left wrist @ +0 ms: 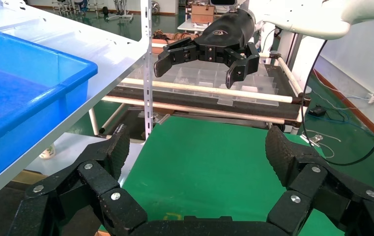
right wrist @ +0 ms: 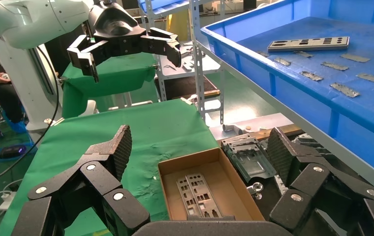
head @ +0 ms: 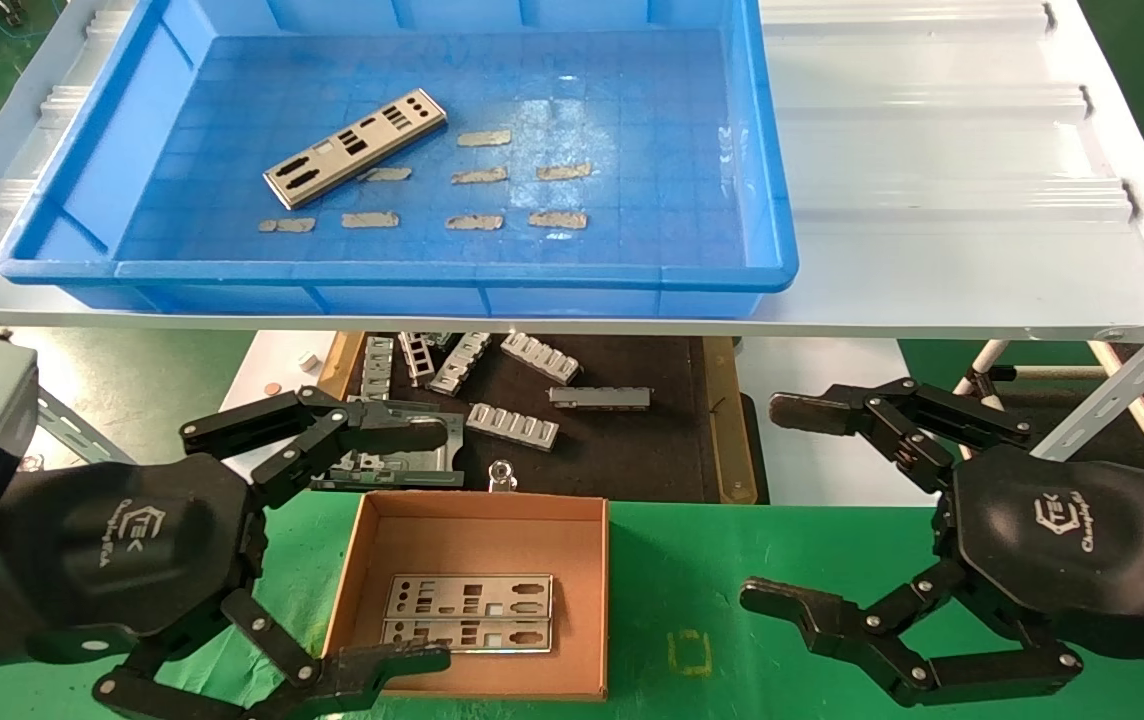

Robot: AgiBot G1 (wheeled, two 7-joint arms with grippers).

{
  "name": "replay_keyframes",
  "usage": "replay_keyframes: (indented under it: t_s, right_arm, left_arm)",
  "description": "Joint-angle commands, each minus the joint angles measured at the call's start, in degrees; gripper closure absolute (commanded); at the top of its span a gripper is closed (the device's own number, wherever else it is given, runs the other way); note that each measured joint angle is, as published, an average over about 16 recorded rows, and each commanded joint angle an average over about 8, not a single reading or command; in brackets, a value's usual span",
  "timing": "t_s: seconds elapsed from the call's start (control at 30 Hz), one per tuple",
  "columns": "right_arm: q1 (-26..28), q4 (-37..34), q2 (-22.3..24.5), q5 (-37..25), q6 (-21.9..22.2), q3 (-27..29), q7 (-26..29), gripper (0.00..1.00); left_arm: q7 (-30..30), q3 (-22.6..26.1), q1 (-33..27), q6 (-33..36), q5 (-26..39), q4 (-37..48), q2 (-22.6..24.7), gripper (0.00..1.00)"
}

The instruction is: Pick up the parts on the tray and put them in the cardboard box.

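Note:
One silver punched plate (head: 356, 148) lies at an angle on the floor of the blue tray (head: 412, 282), at its left; it also shows in the right wrist view (right wrist: 308, 44). Two more plates (head: 469, 612) lie side by side in the brown cardboard box (head: 582, 595) on the green table; the right wrist view shows them too (right wrist: 199, 195). My left gripper (head: 400, 545) is open and empty, just left of the box. My right gripper (head: 777, 505) is open and empty, to the right of the box.
Several grey tape scraps (head: 481, 176) lie on the tray floor. The tray rests on a white shelf (head: 952, 200) above a dark mat (head: 622, 440) holding ribbed grey brackets (head: 512, 425). A white shelf post (left wrist: 148, 69) stands between tray and table.

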Motion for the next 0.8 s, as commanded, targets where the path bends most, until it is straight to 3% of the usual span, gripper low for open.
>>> replay_keyframes:
  t_s: [0.03, 0.8]
  right_arm:
    - [0.00, 0.00, 0.00, 0.00, 0.00, 0.00, 0.00, 0.00]
    - [0.00, 0.00, 0.00, 0.00, 0.00, 0.00, 0.00, 0.00]
  left_arm:
    - [0.00, 0.00, 0.00, 0.00, 0.00, 0.00, 0.00, 0.00]
    - [0.00, 0.00, 0.00, 0.00, 0.00, 0.00, 0.00, 0.00]
